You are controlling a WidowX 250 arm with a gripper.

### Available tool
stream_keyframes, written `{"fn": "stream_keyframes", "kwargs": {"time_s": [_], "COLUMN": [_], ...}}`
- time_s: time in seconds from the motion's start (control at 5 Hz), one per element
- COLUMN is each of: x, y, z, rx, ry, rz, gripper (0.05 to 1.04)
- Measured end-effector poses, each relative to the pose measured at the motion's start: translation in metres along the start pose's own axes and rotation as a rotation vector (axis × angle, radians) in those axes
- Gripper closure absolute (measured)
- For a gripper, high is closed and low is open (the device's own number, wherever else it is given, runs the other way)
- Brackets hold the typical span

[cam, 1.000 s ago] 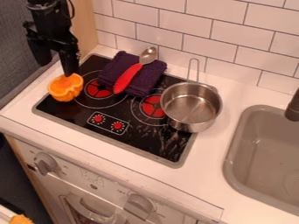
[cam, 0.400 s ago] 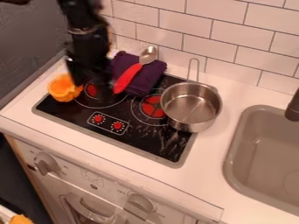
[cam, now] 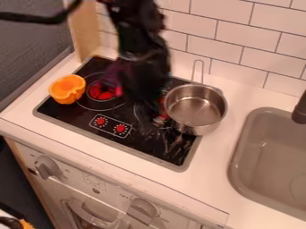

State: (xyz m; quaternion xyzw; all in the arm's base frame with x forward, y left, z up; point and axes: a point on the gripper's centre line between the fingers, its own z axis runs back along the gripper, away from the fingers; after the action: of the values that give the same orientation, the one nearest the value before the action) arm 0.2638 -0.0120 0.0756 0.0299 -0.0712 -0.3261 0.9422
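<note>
The black gripper [cam: 149, 100] hangs over the middle of the black stove top [cam: 134, 143], just left of the steel pot [cam: 194, 107]. It is blurred and dark, and how its fingers stand cannot be made out. Behind the arm, most of the purple cloth and the red-handled spoon is hidden. On the stove's left corner sits an orange bowl-like piece [cam: 67, 89], apart from the gripper. The pot stands at the right side of the stove with its wire handle toward the tiled wall.
To the right lies a grey sink [cam: 275, 161] with a dark faucet [cam: 300, 109] at its edge. A white tiled wall [cam: 257, 44] rises behind the counter [cam: 218, 179]. Oven knobs [cam: 143, 208] line the front below. A wooden panel [cam: 83, 29] stands at the back left.
From beside the orange piece, the arm has swung right across the stove to near the pot, now covering the cloth and spoon. The orange piece and pot stay in place.
</note>
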Motion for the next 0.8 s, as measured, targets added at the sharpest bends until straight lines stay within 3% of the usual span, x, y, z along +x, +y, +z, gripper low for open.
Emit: {"fn": "stream_keyframes", "kwargs": {"time_s": [0.2,0.4,0.6,0.8], "x": [0.015,0.035,0.050,0.052], "y": [-0.017,-0.020,-0.014,-0.005], "z": [-0.002,-0.022,-0.034,-0.038], "rx": [-0.022,-0.039,-0.041,-0.013], "ry": [-0.029,-0.024,-0.067,-0.101], "rz": [-0.069,-0.107,-0.134,-0.162], "gripper": [0.082,0.082,0.082,0.082]}}
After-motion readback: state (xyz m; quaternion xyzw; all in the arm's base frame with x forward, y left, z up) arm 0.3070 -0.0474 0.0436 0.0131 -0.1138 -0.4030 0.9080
